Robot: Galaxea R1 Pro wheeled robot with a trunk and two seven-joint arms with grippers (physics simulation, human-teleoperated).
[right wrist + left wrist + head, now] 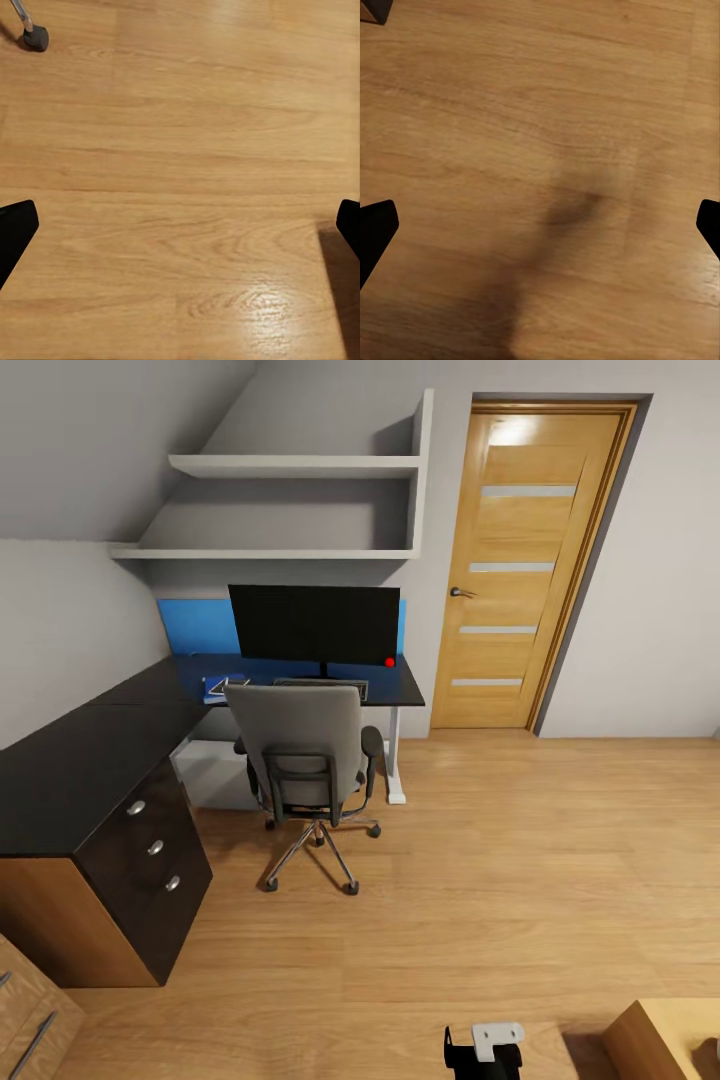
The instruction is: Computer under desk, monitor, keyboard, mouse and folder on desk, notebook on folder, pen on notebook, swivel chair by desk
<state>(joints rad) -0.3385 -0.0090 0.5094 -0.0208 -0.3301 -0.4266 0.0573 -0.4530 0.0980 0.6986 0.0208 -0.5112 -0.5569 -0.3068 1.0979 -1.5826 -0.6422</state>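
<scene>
Behind swivel chair (pixel 300 755), monitor (pixel 314 622) and keyboard (pixel 322 685) seen on table (pixel 90 760); chair tucked at table. Both hands spread wide, nothing held, over floor (pixel 540 112). Chair likely bumped away if approached carelessly, tbh.

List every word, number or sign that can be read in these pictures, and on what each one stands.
None can be read.
The monitor is black and blank, with one plain red dot at its lower corner.
The keyboard is too small to show any key marks.
The door bears no text.
</scene>
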